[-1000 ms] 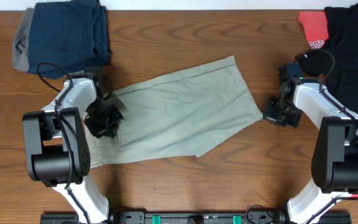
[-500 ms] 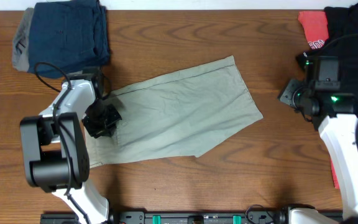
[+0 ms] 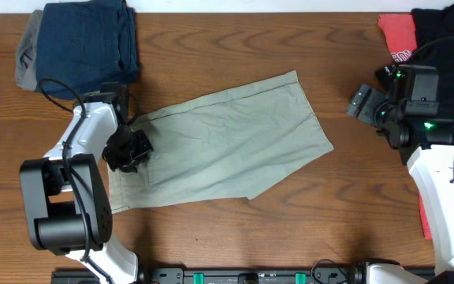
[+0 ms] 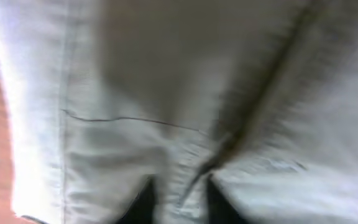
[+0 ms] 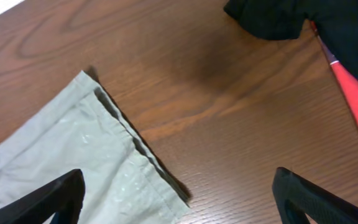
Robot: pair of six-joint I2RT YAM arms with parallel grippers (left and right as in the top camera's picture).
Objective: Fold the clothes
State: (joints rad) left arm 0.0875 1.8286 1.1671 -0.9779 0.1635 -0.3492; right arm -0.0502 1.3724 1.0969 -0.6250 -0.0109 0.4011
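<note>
Two arms work at a brown wooden worktop (image 3: pixel 235 47), seen from above. The shorts (image 3: pixel 227 142) lie flat and slanted in its middle, with the waist end to the left and the hem end to the right. The left hand (image 3: pixel 128 150) rests on the waist end. The right hand (image 3: pixel 366 102) hangs above bare wood, apart from the hem corner. In my judgement the next fold should bring one end over the other, so each hand should take a corner of the same end, lift it low and lay it down with the edges matching. A navy folded garment (image 3: pixel 89 39) lies at the back left, and a black shirt (image 3: pixel 448 39) over a red shirt (image 3: pixel 396 35) at the back right. Both piles are well apart from the shorts, so there is room to fold.

From the left wrist the picture is blurred. The dark fingertips (image 4: pixel 145 202) stand narrow with a ridge of cloth between them; I cannot tell if they really pinch it.

From the right wrist the fingers (image 5: pixel 55 199) stand wide apart and hold nothing. The hem corner lies below them on the wood. This hand should come down on the double edge there and catch all the layers, otherwise the fold may open.
</note>
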